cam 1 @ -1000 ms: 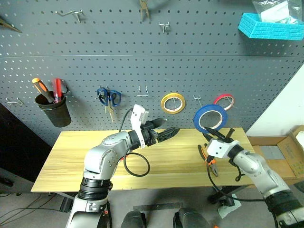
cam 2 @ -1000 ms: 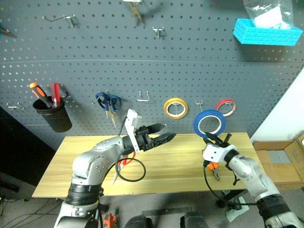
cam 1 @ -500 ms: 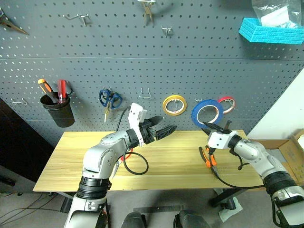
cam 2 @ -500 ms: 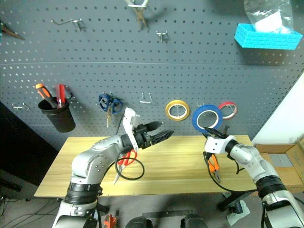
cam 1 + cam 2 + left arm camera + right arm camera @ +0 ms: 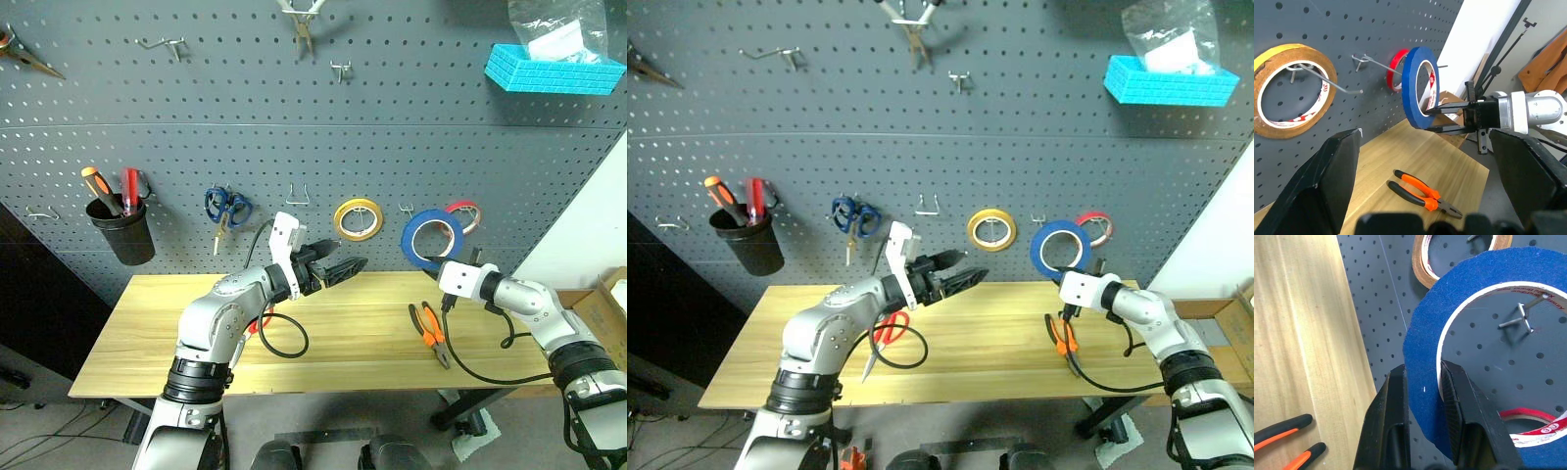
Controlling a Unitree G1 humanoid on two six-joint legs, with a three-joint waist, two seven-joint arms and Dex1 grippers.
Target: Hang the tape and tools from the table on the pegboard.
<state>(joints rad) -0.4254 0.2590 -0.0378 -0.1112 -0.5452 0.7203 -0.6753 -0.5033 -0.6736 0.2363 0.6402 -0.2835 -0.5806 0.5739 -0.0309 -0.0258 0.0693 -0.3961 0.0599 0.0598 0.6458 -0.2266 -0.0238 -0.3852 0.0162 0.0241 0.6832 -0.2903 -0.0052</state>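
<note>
right gripper (image 5: pixel 1422 382) pinches blue tape roll (image 5: pixel 432 239) upright, hole facing empty pegboard hook (image 5: pixel 1357 74) for threading | left gripper (image 5: pixel 345 266) spread, empty

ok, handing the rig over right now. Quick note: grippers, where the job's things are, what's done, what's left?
Right gripper: shut on the blue tape, held upright in front of the pegboard, facing an empty hook between the yellow roll and the red roll. Not hung yet.
Left gripper: open, empty, over the table.
Pliers: flat on the table under the right arm.
Red scissors: on the table below the left arm, partly hidden.
Done: tape picked up.
Left: hang the tape, then the pliers and scissors.
</note>
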